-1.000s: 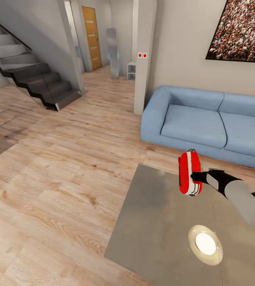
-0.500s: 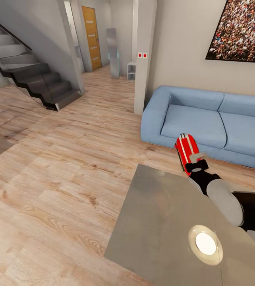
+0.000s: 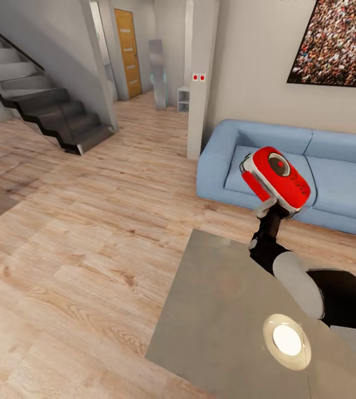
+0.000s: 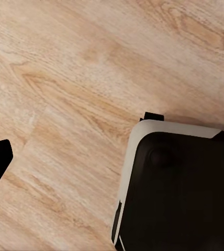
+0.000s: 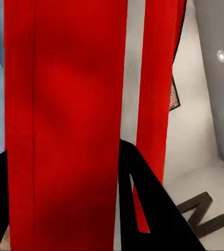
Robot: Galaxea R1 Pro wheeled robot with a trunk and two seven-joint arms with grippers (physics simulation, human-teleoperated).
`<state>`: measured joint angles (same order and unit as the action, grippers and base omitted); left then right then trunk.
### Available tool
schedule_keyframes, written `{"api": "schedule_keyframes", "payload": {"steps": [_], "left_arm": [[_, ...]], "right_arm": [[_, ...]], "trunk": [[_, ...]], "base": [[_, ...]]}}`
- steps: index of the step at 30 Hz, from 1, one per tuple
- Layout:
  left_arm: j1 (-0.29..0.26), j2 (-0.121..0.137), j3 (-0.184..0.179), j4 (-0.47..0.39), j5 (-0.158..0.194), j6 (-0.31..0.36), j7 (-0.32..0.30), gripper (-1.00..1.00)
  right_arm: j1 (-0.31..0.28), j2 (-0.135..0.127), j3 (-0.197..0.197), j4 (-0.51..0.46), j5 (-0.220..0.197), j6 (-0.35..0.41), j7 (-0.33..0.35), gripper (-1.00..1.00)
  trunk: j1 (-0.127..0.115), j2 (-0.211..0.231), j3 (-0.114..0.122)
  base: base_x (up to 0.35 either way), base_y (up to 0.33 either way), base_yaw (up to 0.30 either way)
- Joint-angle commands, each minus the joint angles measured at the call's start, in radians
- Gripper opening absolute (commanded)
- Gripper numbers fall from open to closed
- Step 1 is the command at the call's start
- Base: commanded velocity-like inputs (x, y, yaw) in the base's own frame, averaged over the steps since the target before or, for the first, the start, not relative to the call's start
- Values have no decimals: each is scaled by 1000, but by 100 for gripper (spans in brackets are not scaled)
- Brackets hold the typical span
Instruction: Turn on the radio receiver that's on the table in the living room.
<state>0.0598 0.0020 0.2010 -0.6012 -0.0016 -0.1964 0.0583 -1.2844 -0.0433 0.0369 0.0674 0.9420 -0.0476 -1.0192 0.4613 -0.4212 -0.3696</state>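
The right gripper (image 3: 268,208) is staying clamped on the radio receiver (image 3: 274,178), which is now riding higher, right of frame centre, in front of the light-blue sofa (image 3: 322,172) and well above the table (image 3: 217,310). A second ago it was standing edge-on just over the grey top; now it is tilting, showing its red face with a round dial. The left gripper's state cannot be told; its wrist view is looking down at the wood floor (image 4: 65,78).
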Motion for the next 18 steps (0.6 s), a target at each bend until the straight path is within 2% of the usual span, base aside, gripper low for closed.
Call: {"api": "schedule_keyframes", "payload": {"steps": [1,3,6,11,18], "left_arm": [[0,0,0,0,0,0,0,100],[0,0,0,0,0,0,0,100],[0,-1,0,0,-1,0,0,100],[0,-3,0,0,-2,0,0,100],[0,-4,0,0,-3,0,0,100]], "right_arm": [[10,4,-16,1,27,2,-24,-100],[27,8,-15,1,84,3,-60,-100],[43,10,-15,2,131,4,-107,-100],[72,12,-15,2,156,7,-181,-100],[84,16,-14,2,199,9,-213,-100]], "trunk": [[0,0,0],[0,0,0],[0,0,0],[0,0,0],[0,0,0]], "base": [[0,0,0],[0,0,0],[0,0,0],[0,0,0],[0,0,0]]}}
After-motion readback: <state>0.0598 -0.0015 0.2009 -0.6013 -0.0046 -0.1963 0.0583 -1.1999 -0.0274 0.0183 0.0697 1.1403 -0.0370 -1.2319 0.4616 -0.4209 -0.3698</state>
